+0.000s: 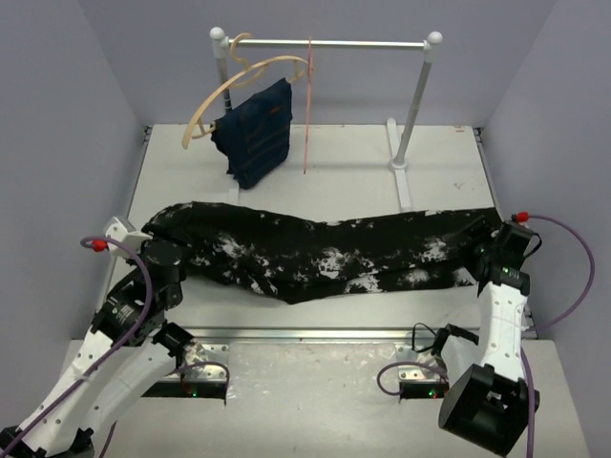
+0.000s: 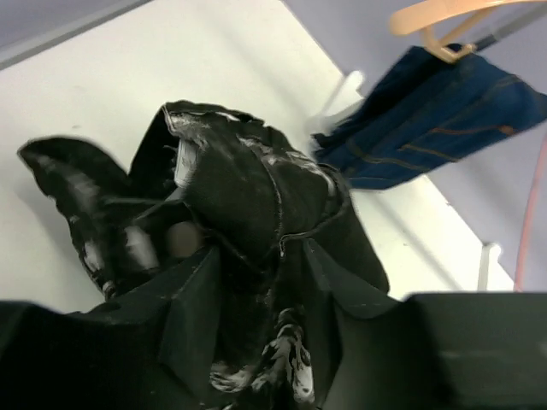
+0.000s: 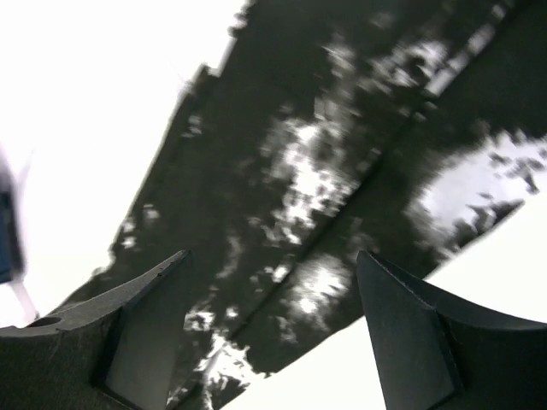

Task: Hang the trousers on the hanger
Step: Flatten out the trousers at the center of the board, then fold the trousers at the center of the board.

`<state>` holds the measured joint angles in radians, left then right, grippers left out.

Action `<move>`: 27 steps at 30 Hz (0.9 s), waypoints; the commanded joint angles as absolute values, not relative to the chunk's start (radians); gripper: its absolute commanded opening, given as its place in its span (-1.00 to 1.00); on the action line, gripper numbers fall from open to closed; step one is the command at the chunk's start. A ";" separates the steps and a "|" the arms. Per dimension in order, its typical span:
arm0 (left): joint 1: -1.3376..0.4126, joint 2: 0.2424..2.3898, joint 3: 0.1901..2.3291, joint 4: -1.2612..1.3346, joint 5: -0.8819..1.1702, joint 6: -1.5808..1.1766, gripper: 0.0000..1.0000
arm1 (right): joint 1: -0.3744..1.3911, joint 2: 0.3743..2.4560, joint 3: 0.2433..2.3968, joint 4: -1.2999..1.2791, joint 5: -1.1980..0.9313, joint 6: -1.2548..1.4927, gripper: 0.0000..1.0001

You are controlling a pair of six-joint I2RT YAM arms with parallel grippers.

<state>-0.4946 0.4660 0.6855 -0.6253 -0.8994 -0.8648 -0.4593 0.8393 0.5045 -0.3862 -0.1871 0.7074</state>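
Trousers (image 1: 325, 253): black soft fabric with irregular white speckles and splotches, laid lengthwise across the middle of the white tabletop (image 1: 382, 162), one end far left, the other far right; cloth rumpled, with a slight sag toward the near edge at mid-length; seams show as long straight ridges in the right wrist view.

Hanger (image 1: 307, 105): thin pink wire, seen almost edge-on as a slender vertical line; hooked on the white tubular rail (image 1: 363, 43) of a rack at the far side, well apart from the trousers; nothing on it.

Left of it on the same rail: a curved tan wooden hanger (image 1: 215, 95), tilted, with a navy garment (image 1: 256, 134) with orange stitching hanging from it.

Left gripper (image 1: 160, 256): at the left end of the trousers; its wrist view shows a bunched, folded mass of black cloth right in front of it, hem edges and a zip line visible; it is clamped on the cloth.

Right gripper (image 3: 273, 256): at the right end of the trousers; dark wedge-shaped fingers (image 3: 137, 342) stand wide apart, nothing held between them; speckled cloth lies beyond the gap, blurred.
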 commanded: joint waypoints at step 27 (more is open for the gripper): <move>-0.485 0.948 0.693 -1.001 -0.487 -1.323 1.00 | 0.441 1.733 0.951 -0.523 0.057 0.598 0.98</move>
